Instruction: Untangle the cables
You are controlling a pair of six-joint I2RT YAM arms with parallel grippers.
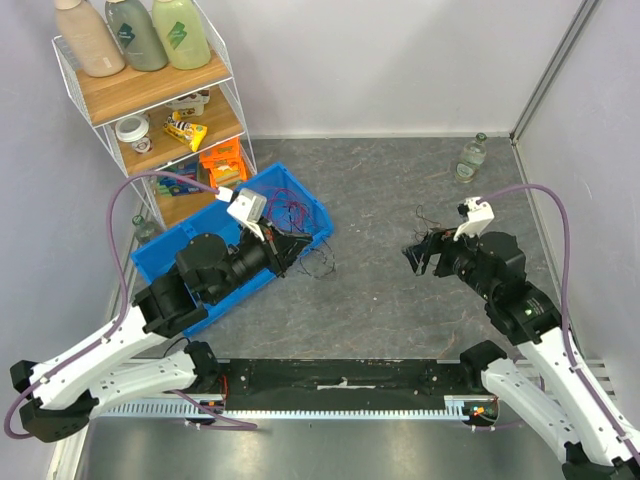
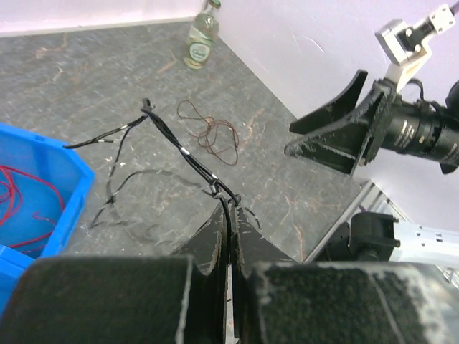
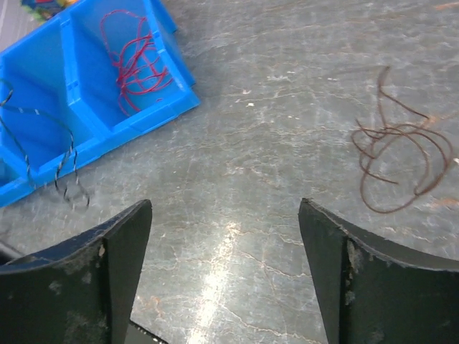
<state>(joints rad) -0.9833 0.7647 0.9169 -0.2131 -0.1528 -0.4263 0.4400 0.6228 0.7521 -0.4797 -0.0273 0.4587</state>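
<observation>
In the blue bin (image 2: 64, 166), 1 red cable (image 3: 136, 64) lies sorted. At the bin's right edge, the left fingers (image 2: 229, 222) pinch the tangled black cable (image 2: 179, 147), which is the work left. Well right of the bin, 1 brown cable (image 3: 398, 161) lies free on the bench, and the right fingers (image 1: 420, 255) gape empty.

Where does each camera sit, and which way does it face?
Top external: above and behind the bases, looking down on the table; left arm, right arm, blue bin show.
Left wrist: on the left arm, facing across the table along the shut left fingers pinching a black cable; the right fingers show.
Right wrist: facing down at the table between the open right fingers.
Both wrist views share the brown cable and the red cable.
</observation>
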